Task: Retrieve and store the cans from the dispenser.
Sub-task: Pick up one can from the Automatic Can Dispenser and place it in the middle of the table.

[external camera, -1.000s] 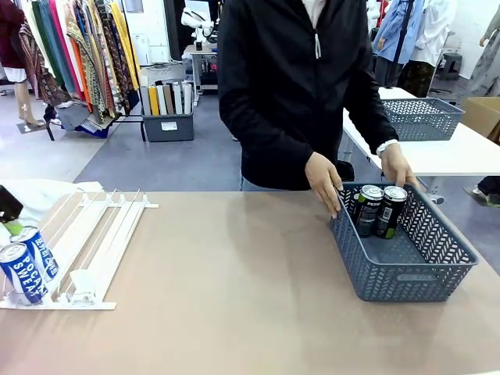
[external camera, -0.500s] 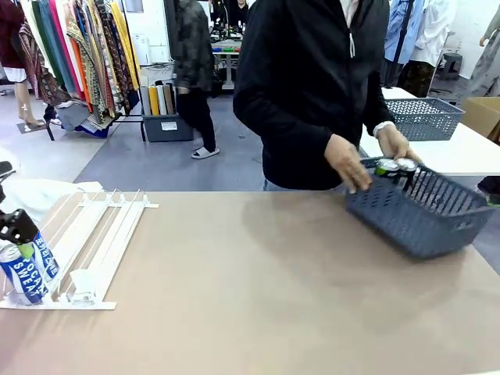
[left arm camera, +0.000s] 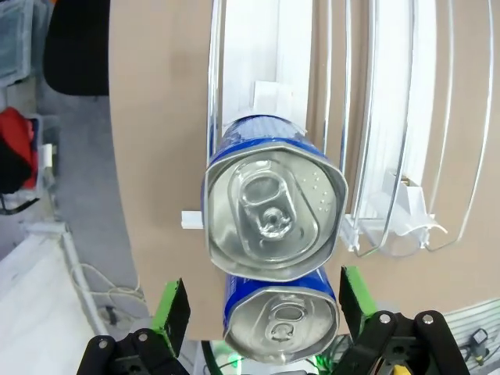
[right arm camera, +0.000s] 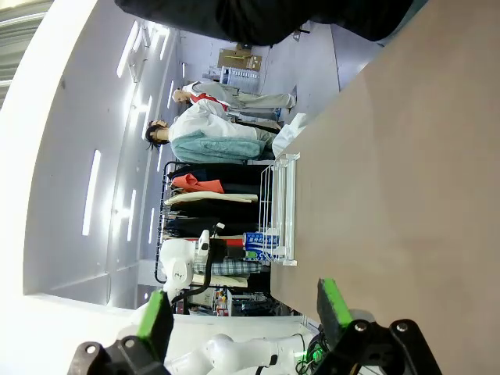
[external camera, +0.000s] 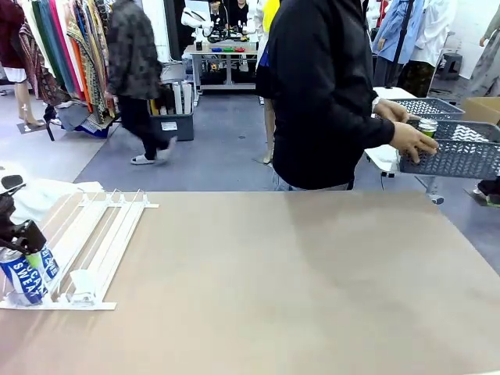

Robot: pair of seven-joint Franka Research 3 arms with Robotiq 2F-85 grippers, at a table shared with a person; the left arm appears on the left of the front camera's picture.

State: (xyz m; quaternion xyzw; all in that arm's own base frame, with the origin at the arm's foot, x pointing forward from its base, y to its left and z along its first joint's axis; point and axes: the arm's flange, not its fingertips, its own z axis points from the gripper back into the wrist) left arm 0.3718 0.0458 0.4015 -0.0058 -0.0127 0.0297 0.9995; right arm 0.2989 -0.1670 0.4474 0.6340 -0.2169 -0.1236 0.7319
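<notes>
Left wrist view: your left fingers (left arm camera: 173, 308) stood wide open, empty, flanking the nearer of two blue cans (left arm camera: 273, 205) at the dispenser's (left arm camera: 277, 47) low end; your right fingers (right arm camera: 334, 306) gaped empty too.

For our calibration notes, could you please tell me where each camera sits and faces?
Front: between the arms, facing across the table to the person carrying a basket; left end effector at left.
Left wrist: down onto two Pocari Sweat cans in the dispenser; own open fingers.
Right wrist: sideways along the table; open right end effector.
Shared: cans and dispenser.
</notes>
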